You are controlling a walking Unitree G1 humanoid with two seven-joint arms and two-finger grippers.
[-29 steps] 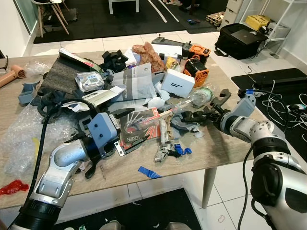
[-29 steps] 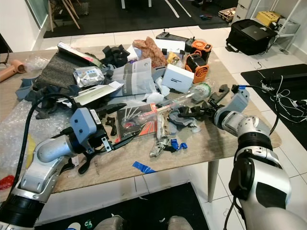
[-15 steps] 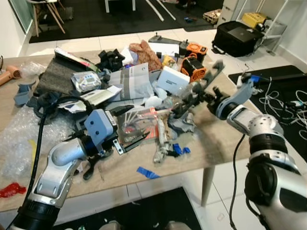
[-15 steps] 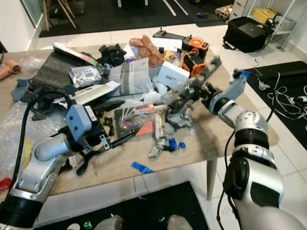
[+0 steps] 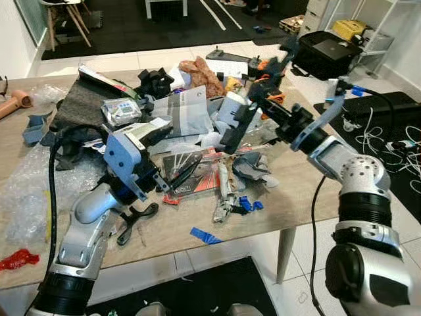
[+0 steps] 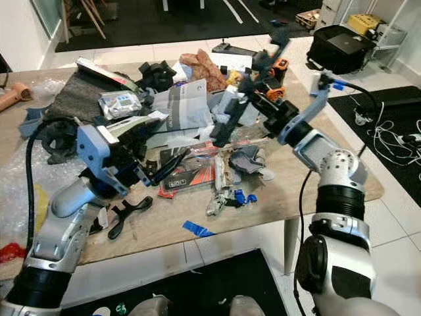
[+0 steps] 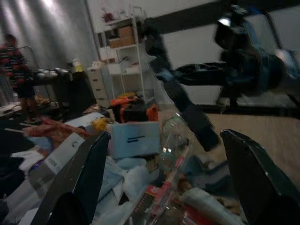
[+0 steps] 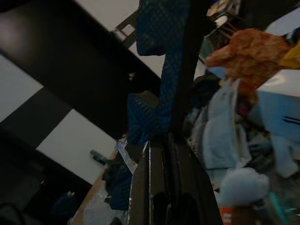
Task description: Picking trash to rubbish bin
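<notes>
Lifted off the table [image 5: 309,197], right tool [image 5: 258,105] clenches a dark strip [image 5: 235,128] above the clutter; left tool [image 5: 172,172] released.

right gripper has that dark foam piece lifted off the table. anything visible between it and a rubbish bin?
No rubbish bin is in view, so the path cannot be judged. The right gripper holds the dark foam strip in the air above the table's clutter, with the white box and orange fan close behind it.

One white box [image 5: 235,110], one table [image 5: 299,197], two orange devices [image 6: 276,82].

bare table edge [image 5: 299,197] right of the heaped clutter [image 5: 197,125]
</notes>
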